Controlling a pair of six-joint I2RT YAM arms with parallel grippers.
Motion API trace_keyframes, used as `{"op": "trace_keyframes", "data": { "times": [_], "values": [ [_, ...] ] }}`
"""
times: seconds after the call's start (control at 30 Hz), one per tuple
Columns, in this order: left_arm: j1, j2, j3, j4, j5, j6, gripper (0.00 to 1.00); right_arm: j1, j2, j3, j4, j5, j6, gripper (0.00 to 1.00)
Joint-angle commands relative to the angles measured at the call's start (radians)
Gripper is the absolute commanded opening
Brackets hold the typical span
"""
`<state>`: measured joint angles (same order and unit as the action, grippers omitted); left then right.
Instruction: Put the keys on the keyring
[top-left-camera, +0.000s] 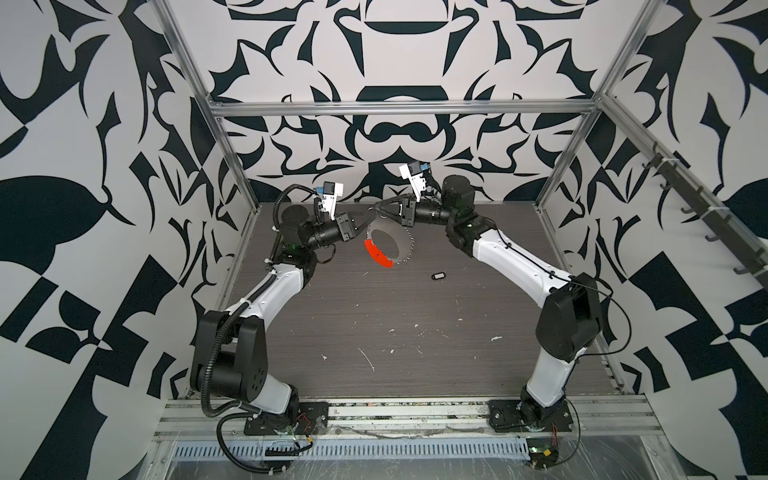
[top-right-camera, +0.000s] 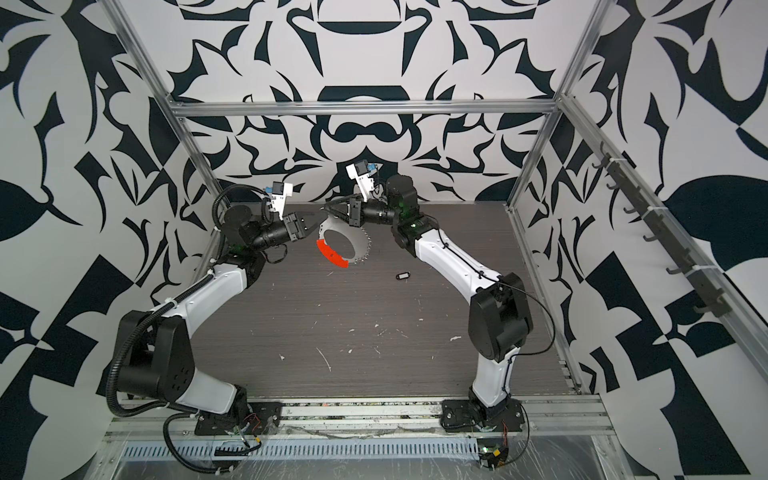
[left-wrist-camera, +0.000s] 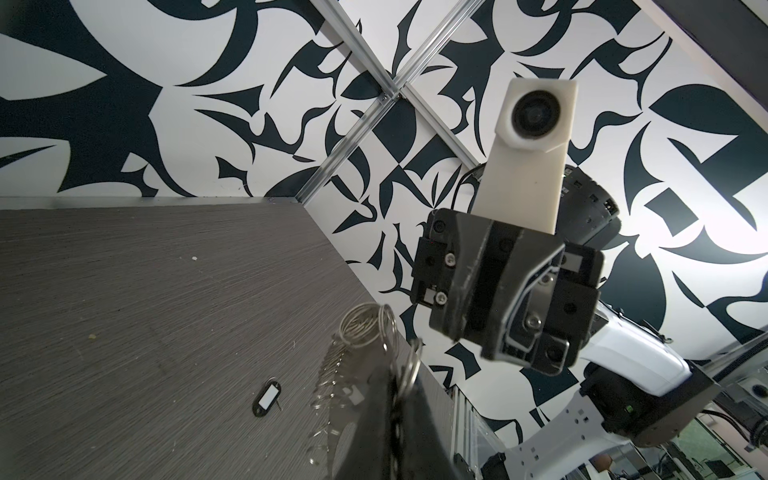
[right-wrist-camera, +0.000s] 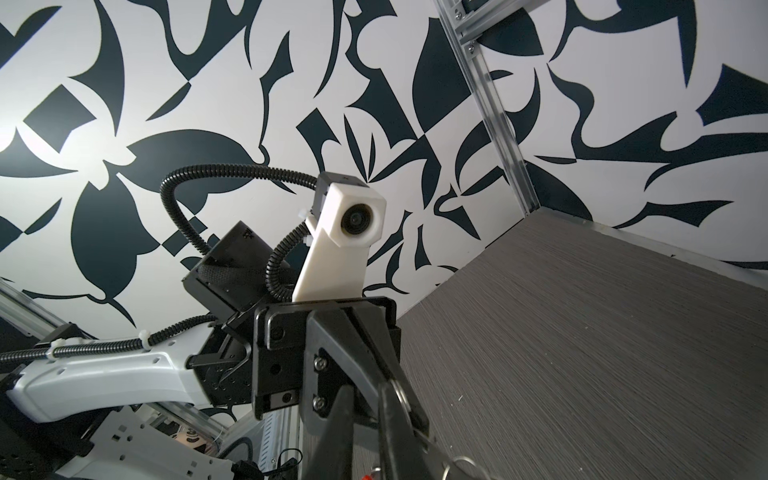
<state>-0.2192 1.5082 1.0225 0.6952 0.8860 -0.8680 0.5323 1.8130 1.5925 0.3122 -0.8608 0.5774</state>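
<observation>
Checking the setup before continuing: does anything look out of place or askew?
The key tag lies alone on the table, apart from the keyring, which is held up tilted. White flecks dot the table.

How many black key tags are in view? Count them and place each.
1. The black key tag lies on the table, right of the keyring, apart from it. None seems hidden.

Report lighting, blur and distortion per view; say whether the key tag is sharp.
Both top views: even light, frame rails straight, little distortion, key tag tiny but distinct. Left wrist view: key tag sharp, left gripper near the lens dark and blurred, wall pattern clear. Right wrist view: bright wall patch, right gripper dark and soft.
</observation>
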Motion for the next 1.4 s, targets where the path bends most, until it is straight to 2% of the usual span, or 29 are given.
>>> {"op": "trace_keyframes", "data": {
  "times": [0.0, 0.43, 0.8, 1.07, 1.37],
  "values": [
    [-0.005, -0.021, 0.027, 0.033, 0.015, -0.011, 0.0, 0.005, 0.0, 0.031, 0.047, -0.02, 0.007, 0.19],
    [-0.007, -0.019, 0.036, 0.03, 0.015, -0.011, 0.0, 0.006, 0.009, 0.022, 0.064, -0.04, 0.022, 0.19],
    [-0.009, -0.019, 0.039, 0.02, 0.018, -0.007, 0.0, 0.006, 0.01, 0.023, 0.009, -0.019, -0.026, 0.19],
    [-0.011, -0.019, 0.038, -0.007, 0.021, 0.012, 0.0, -0.002, -0.039, 0.036, -0.033, 0.037, -0.074, 0.32],
    [-0.016, -0.015, 0.042, -0.013, 0.022, 0.014, 0.0, -0.003, -0.052, 0.039, -0.08, 0.042, -0.107, 0.34]
  ]
}}
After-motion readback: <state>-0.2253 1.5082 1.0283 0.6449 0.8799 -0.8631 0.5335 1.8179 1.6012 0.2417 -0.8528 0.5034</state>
